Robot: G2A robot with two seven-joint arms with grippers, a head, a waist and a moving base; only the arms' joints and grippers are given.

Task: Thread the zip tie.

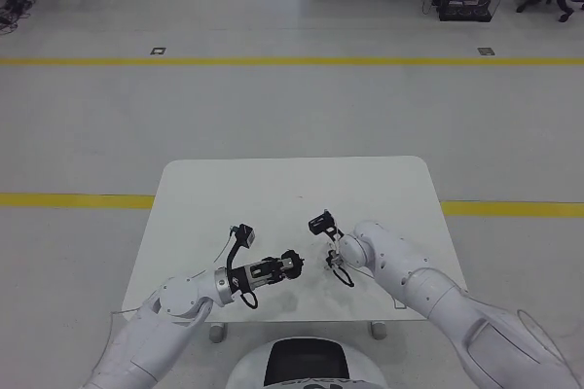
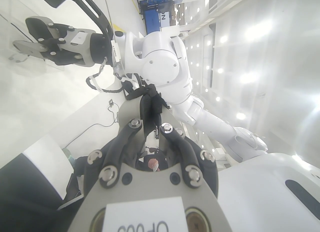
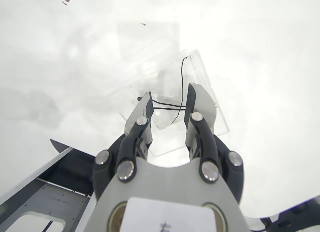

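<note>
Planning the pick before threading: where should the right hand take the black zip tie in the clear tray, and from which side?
Probably take the zip tie on the stretch running lengthwise between the open fingers of the right hand, from above the clear tray. That thin stretch lies across the closing direction, so closing would pinch it.

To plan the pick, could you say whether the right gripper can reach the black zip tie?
Probably yes: the right gripper is open above the clear tray, and a black zip tie crosses between its jaws, with nothing in the way.
</note>
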